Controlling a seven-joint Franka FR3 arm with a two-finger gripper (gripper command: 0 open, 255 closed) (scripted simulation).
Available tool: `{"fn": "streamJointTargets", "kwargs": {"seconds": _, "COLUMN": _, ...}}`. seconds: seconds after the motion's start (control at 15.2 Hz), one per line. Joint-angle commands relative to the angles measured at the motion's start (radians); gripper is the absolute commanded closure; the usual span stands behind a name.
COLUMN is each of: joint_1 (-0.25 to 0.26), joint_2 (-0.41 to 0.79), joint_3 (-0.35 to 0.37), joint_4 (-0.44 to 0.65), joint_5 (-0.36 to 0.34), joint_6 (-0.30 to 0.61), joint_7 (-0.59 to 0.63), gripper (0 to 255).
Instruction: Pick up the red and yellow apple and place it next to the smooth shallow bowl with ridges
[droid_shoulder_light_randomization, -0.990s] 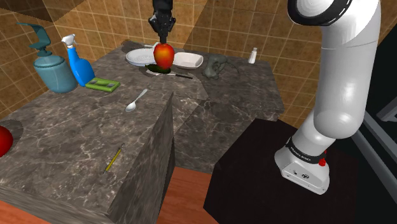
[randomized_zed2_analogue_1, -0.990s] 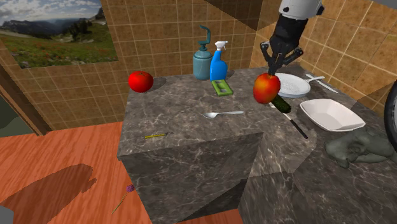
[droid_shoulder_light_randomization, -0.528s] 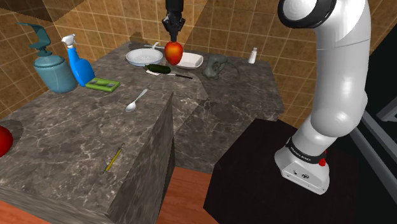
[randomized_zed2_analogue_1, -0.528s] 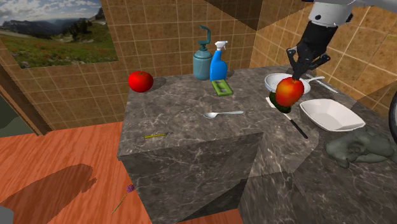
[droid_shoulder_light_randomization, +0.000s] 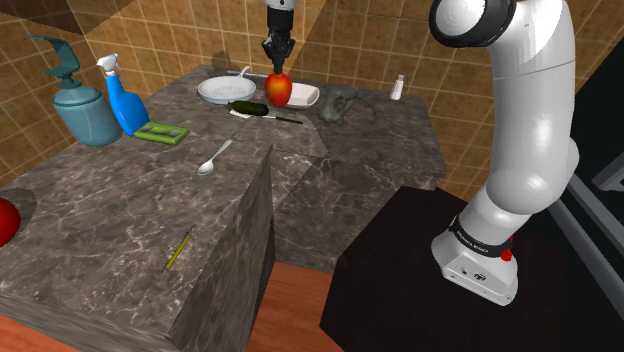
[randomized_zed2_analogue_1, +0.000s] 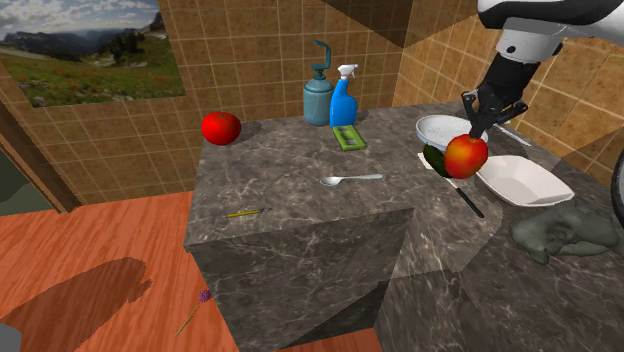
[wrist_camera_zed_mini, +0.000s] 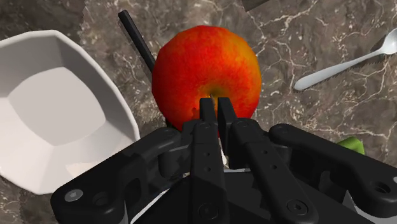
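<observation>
Two fingers (wrist_camera_zed_mini: 208, 109) of the claw (wrist_camera_zed_mini: 217, 107) are clamping together on the top of the red-yellow apple (wrist_camera_zed_mini: 207, 70). I'm seeing it hanging right under the tips. White angular bowl (wrist_camera_zed_mini: 57, 114) is sitting just beside the apple, lower than the claw, on the marbled counter (wrist_camera_zed_mini: 305, 38).

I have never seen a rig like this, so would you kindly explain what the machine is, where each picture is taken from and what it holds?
The machine is a white robot arm on a dark box stand, drawn by a simulator. The shoulder view looks down from beside the stand, the second exterior view faces the stone counter from another side, and the wrist view looks along the black gripper. Its fingers are shut on the top of a red and yellow apple, held beside a white angular bowl. On the counter lie a round white dish, a knife and a spoon.
</observation>
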Motion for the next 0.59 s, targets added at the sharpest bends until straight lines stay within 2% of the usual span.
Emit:
{"fn": "streamJointTargets", "kwargs": {"seconds": 0.0, "joint_1": -0.003, "joint_2": -0.010, "joint_3": 0.000, "joint_4": -0.039, "joint_5": 0.002, "joint_6": 0.030, "joint_7": -0.001, "gripper": 255}}
{"fn": "streamJointTargets", "kwargs": {"seconds": 0.53, "joint_1": -0.010, "joint_2": -0.014, "joint_3": -0.001, "joint_4": -0.154, "joint_5": 0.002, "joint_6": 0.140, "joint_7": -0.005, "gripper": 255}}
